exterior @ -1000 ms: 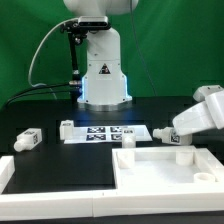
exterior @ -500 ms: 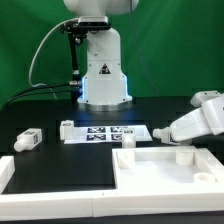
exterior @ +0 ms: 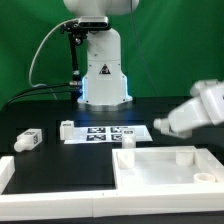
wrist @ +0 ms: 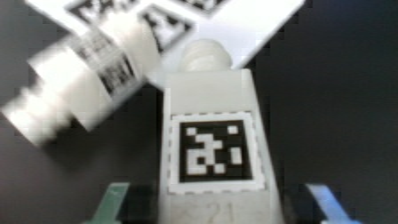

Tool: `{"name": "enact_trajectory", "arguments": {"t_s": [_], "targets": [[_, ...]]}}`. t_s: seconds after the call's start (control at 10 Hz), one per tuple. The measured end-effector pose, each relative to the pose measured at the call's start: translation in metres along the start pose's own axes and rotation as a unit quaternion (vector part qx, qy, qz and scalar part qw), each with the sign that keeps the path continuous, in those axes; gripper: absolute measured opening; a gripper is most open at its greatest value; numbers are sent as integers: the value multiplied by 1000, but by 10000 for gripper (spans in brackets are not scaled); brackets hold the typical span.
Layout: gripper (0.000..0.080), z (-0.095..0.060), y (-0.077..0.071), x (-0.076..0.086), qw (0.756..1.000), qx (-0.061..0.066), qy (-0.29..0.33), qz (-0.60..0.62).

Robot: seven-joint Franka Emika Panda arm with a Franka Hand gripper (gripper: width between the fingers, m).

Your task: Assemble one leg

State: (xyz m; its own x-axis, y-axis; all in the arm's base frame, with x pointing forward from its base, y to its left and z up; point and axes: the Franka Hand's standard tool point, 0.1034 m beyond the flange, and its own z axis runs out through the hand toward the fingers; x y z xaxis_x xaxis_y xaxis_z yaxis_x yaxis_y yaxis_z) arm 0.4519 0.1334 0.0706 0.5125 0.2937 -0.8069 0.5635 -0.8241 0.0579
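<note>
My gripper (exterior: 172, 124) is at the exterior view's right, blurred, just above the table behind the tray. In the wrist view it (wrist: 222, 205) holds a leg (wrist: 210, 120), a white block with a black-and-white tag facing the camera; a finger shows on each side of it. The held leg (wrist: 89, 75) shows at the gripper's tip in the exterior view (exterior: 159, 127). Two more legs (exterior: 30, 139) (exterior: 67, 128) lie at the left.
The marker board (exterior: 105, 132) lies mid-table and shows in the wrist view (wrist: 214, 15). The large white tray (exterior: 150, 175) fills the front right. A white bar (exterior: 6, 168) lies front left. The robot base (exterior: 103, 75) stands behind.
The gripper is still low over the table beside the tray, in much the same pose. The legs at the left have not moved.
</note>
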Motion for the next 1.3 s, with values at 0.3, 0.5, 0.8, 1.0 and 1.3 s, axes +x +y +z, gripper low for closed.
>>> {"name": "enact_trajectory", "arguments": {"t_s": [0.3, 0.5, 0.8, 1.0, 1.3], "targets": [[284, -44, 67, -34, 993, 46, 110, 6], [285, -43, 78, -36, 985, 43, 167, 14], [285, -50, 84, -31, 959, 50, 277, 34], [285, -90, 92, -10, 921, 154, 348, 87], [285, -125, 115, -8, 854, 192, 458, 152]]}}
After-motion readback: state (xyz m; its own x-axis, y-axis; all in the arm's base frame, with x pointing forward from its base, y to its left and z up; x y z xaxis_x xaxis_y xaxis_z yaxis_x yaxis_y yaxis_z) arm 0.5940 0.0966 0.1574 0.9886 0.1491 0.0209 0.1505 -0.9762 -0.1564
